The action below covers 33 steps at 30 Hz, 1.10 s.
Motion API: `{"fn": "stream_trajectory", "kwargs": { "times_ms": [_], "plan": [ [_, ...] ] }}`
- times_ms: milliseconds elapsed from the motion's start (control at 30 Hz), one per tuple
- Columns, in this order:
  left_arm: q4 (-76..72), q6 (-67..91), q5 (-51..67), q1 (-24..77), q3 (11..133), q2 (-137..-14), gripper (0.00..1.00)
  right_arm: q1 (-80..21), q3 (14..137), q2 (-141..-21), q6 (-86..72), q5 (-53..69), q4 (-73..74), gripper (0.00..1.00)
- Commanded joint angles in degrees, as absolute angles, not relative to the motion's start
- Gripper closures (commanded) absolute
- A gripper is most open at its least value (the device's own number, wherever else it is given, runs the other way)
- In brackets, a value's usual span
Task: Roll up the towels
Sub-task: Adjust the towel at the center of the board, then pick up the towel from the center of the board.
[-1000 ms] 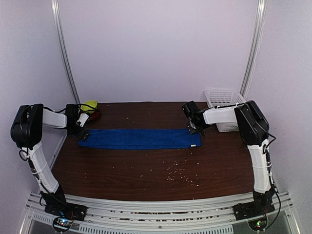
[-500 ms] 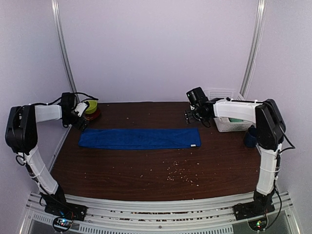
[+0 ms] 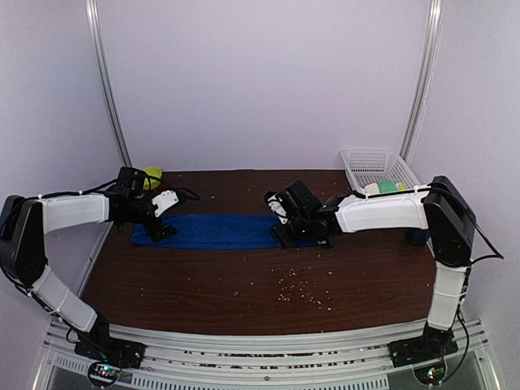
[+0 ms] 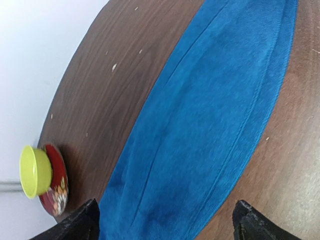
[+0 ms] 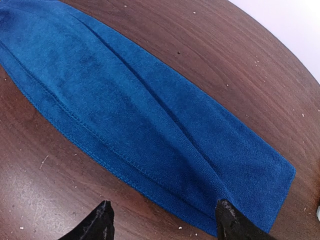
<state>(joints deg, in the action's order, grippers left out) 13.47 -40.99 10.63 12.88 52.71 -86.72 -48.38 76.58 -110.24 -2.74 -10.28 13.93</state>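
Currently the blue towel (image 3: pixel 215 231) lies flat and unrolled on the table (image 3: pixel 244 280), a long strip running left to right across the far half.

Left gripper (image 3: pixel 160 230) is right over the towel's left end. In the wrist view (image 4: pixel 167 225) its jaws are spread wide with a tip off each long edge, so the full width of the towel (image 4: pixel 200 125) sits between them. Nothing gripped.

Right gripper (image 3: pixel 284 236) is low over the towel, right of its middle. Its wrist view (image 5: pixel 165 225) shows jaws apart, one tip over bare wood and the other over the near edge of the towel (image 5: pixel 140 110). Nothing gripped here either. Can't tell whether the tips touch the cloth.

Containers:
- White mesh basket (image 3: pixel 357 158) at the far right corner, with something pale and something green inside. Can't make out what they are.
- Yellow-green cup (image 4: pixel 35 170) on a red dish (image 4: pixel 56 192) at the far left corner, just beyond the towel's left end.

Crumbs (image 3: pixel 301 292) are scattered on the near side of the table.

Left arm (image 3: pixel 73 213) comes in from the left edge, forearm stretched rightward, wrist tipped down. Right arm (image 3: pixel 382 213) rises at the right edge, forearm extended far leftward, sloping down to the towel.
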Motion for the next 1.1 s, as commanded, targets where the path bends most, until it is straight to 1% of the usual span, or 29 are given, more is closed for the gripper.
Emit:
{"fn": "stream_trajectory", "kwargs": {
  "times_ms": [0,67,233,333,367,467,633,800,1067],
  "plan": [
    [8.9,-46.0,7.8,17.2,53.2,-88.7,0.07,-47.3,75.6,-111.9,-6.0,-15.6,11.6,0.3],
    [8.3,-46.5,6.7,19.0,53.2,-90.1,0.08,-45.9,74.6,-111.2,-10.8,-15.6,11.7,0.3],
    [5.2,-46.1,6.4,21.1,51.5,-91.2,0.08,-38.5,66.8,-106.1,-21.5,-4.4,5.7,0.3],
    [3.5,-46.2,4.8,22.9,50.1,-92.2,0.1,-36.5,63.9,-104.7,-24.5,-4.8,4.2,0.3],
    [3.1,-46.3,4.3,23.4,50.0,-92.8,0.12,-35.8,63.7,-104.8,-25.4,-5.7,4.7,0.31],
    [2.7,-46.2,3.0,24.4,50.1,-94.6,0.16,-33.7,62.3,-105.2,-27.6,-6.9,4.2,0.31],
    [2.3,-45.6,3.0,24.4,50.0,-95.4,0.22,-29.5,59.6,-105.7,-30.0,-2.7,-0.5,0.33],
    [2.1,-44.6,3.4,24.5,49.0,-94.2,0.22,-27.0,60.3,-107.3,-31.2,-1.4,-1.2,0.35],
    [1.6,-42.7,3.3,24.4,46.3,-91.0,0.22,-26.4,61.2,-110.9,-30.8,0.9,-0.7,0.38]
  ]
}}
